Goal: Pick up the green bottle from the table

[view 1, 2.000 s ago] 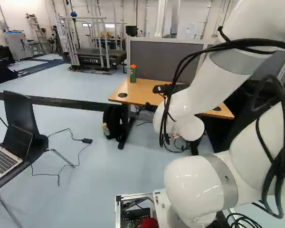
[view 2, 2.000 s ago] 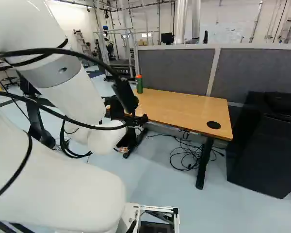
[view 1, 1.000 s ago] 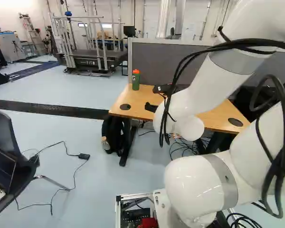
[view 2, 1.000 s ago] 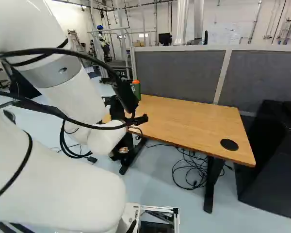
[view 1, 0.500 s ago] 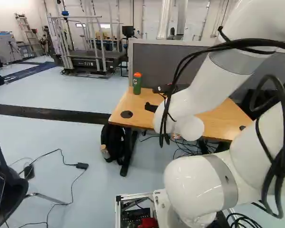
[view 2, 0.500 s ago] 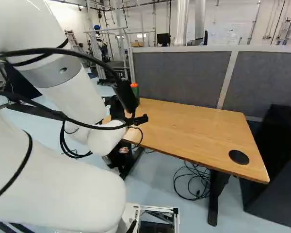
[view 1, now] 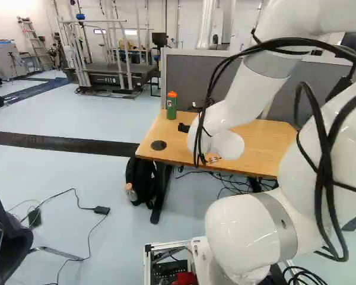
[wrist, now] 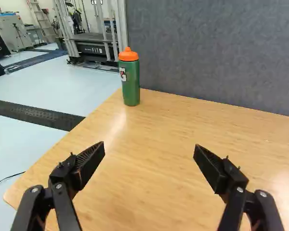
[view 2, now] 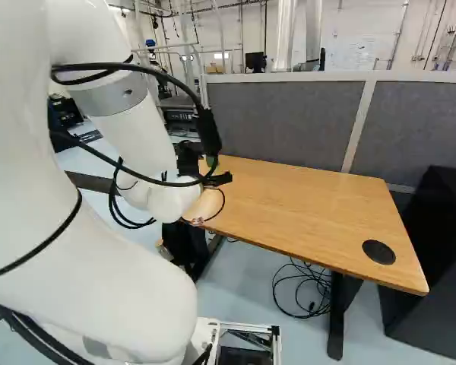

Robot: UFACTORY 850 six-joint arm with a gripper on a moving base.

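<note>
Standing upright on tbl (wrist: 149, 130): grn btl (wrist: 131, 84)

at the right of the left base view, the white ufactory 850 arm (view 1: 244, 95) arches up, then slants down and leftward; its black two-finger gripper (view 1: 184, 127) is spread wide.
</note>
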